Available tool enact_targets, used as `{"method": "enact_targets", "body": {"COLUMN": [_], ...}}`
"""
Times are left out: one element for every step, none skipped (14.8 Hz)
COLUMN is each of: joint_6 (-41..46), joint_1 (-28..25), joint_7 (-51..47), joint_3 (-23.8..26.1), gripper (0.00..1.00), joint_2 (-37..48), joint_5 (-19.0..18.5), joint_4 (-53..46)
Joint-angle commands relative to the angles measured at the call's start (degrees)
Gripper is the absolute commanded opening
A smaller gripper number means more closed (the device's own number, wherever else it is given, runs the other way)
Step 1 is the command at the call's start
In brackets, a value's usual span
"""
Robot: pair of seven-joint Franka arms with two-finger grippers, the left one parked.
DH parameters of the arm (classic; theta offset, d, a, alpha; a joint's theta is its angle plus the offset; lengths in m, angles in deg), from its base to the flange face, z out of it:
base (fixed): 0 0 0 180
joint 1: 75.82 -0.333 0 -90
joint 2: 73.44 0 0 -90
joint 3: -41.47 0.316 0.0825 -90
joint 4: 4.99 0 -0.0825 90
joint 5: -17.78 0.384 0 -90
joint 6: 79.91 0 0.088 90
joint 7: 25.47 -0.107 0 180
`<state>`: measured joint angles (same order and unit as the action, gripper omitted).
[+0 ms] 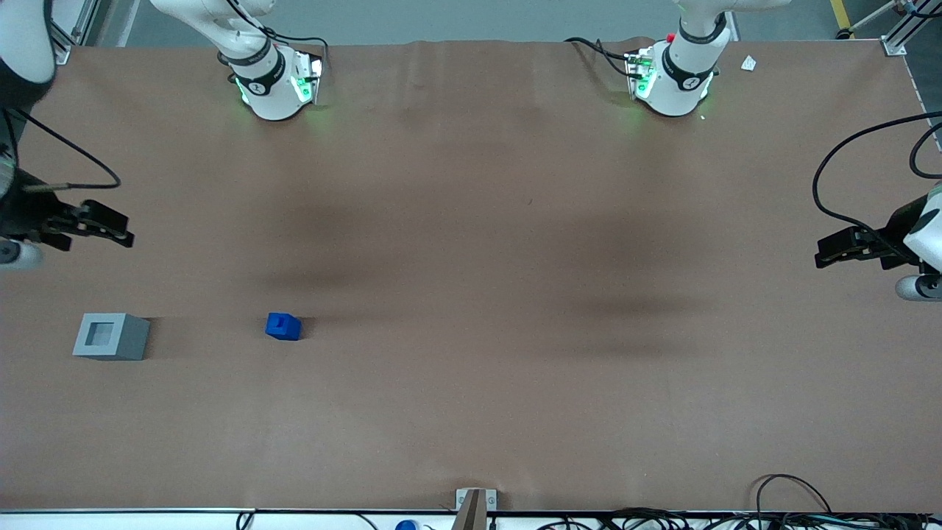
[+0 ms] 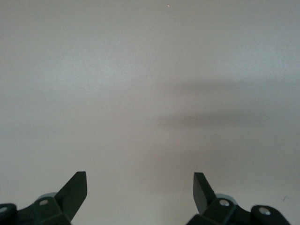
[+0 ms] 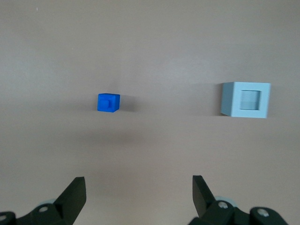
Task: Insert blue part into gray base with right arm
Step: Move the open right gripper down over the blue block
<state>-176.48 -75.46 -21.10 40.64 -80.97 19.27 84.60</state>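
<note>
The blue part (image 1: 283,326) (image 3: 108,102) sits alone on the brown table, its raised step up. Beside it, toward the working arm's end, stands the gray base (image 1: 110,336) (image 3: 245,99) with its square recess facing up and nothing in it. My right gripper (image 1: 126,230) (image 3: 138,185) hangs above the table, farther from the front camera than the gray base and clear of both objects. It is open, and only bare table shows between its fingers (image 3: 75,194).
Two arm bases (image 1: 276,88) (image 1: 673,81) stand at the table's back edge. A black cable (image 1: 70,173) trails near my gripper. A small bracket (image 1: 475,504) and loose cables (image 1: 795,508) lie along the front edge.
</note>
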Motion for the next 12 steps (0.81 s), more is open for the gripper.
{"method": "enact_targets", "body": {"joint_6": [-3.8,-4.6,-5.6,-7.0,-7.8,-8.8,-10.2,-11.5,-13.4,-15.7,-18.3,-20.9], "joint_1": [-1.0,-1.5,-2.5,-3.3,-4.1,-5.4,-5.9,-6.2,-6.3,-6.5,-6.6,-6.7], "joint_7": [-0.9,-1.0,-1.0,-2.5,-5.4,-7.4,-8.4,-8.6,-8.9,-8.9,-9.0,-9.0], "joint_3": [0.0,0.0,0.0,0.0,0.0,0.0,0.0,0.0,0.0,0.0,0.0,0.0], "gripper": [1.0,1.0,1.0,1.0,1.0,1.0,1.0,1.0,1.0,1.0,1.0,1.0], "joint_2": [-1.9,-3.1,-4.4,-5.7,-7.0,-7.9,-9.3,-10.6,-11.5,-12.0,-12.4,-13.3], "joint_5": [2.4,3.2,3.3,3.3,3.3,3.3,3.3,3.3,3.3,3.3,3.3,3.3], "joint_4": [2.2,2.3,2.3,2.3,2.3,2.3,2.4,2.5,3.0,4.2,5.7,7.0]}}
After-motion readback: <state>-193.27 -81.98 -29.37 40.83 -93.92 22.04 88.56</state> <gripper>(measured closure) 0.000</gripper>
